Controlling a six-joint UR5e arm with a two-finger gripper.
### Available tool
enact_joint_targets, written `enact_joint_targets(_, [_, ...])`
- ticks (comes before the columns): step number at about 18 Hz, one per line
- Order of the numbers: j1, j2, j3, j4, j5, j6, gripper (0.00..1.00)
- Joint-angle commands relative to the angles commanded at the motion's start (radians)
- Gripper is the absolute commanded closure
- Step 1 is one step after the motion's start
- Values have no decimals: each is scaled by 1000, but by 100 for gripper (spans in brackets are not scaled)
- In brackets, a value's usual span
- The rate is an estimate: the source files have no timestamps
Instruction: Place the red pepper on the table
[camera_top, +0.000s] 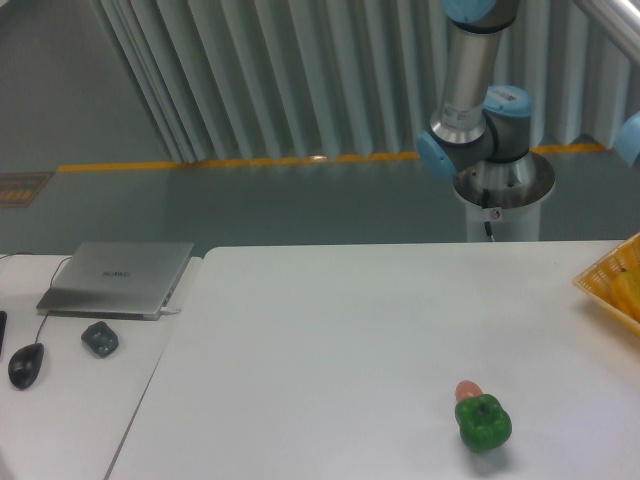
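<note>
A green pepper (484, 423) lies on the white table (330, 340), touching a small orange-pink ball (467, 391).

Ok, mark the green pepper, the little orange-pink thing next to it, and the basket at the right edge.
green pepper (484, 424), fixed camera, middle of its body.
orange-pink thing (467, 391), fixed camera, its visible top.
yellow basket (600, 279), fixed camera, its near rim.

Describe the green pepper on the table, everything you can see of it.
The green pepper is a small, glossy bell pepper, lobed, with a dark stem spot on its upper side. It looks whole and unmarked. It sits on the white table near the front edge, right of centre, casting a soft shadow. A small orange-pink round thing lies just behind it on the left, close enough that they seem to touch. No part of the robot is near it.
</note>
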Motion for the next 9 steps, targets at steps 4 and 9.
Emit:
enact_joint_targets(4, [0, 11, 11, -9, 0, 3, 75])
enact_joint_targets(9, [0, 34, 51, -60, -2, 5, 81])
